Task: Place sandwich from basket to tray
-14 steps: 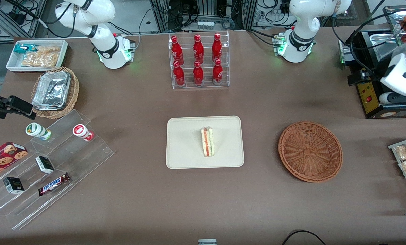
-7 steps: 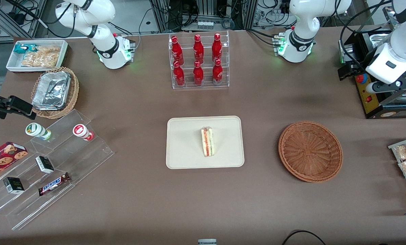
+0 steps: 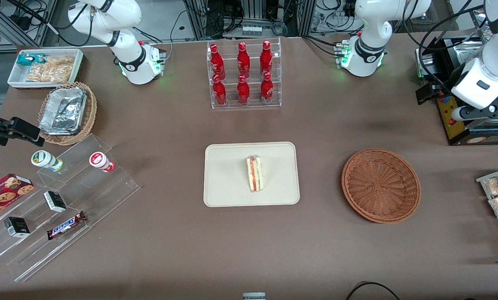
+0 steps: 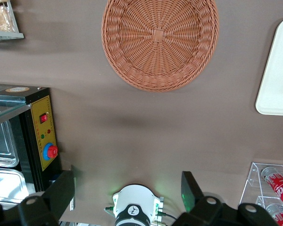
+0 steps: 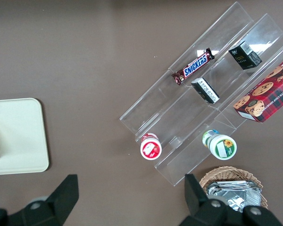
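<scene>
Since the sandwich [image 3: 255,174] is lying on the tray [image 3: 224,191], at about nine o'clock from the empty basket [image 3: 380,185], only a clean retreat is being called for. The gripper [image 4: 127,188] is being held high over the worktop [image 3: 315,250], fingers [image 4: 188,190] seemingly spread wide and gripping nothing.

Tray [image 4: 279,70] cut off at edge

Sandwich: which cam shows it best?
Front view: the whole sandwich lies on the tray, filling layers visible. Right wrist shows only its edge; left wrist shows none of it. The gripper, open, is far off near the working arm's base.
</scene>
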Available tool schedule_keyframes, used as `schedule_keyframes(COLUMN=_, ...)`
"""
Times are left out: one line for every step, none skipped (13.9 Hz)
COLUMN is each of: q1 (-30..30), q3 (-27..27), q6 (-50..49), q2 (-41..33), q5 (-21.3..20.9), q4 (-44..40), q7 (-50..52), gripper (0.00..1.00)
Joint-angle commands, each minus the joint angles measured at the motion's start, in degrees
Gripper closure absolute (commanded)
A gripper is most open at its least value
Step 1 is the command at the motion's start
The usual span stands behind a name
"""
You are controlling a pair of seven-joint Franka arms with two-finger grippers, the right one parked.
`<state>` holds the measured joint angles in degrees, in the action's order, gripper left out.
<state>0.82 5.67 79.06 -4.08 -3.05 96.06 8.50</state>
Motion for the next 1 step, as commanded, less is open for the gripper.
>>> schedule_keyframes(q1=-0.21, q3=-0.30, q6=-0.84, q2=1.18, q5=0.41, q4=-1.58, q7=-0.50, gripper=0.00)
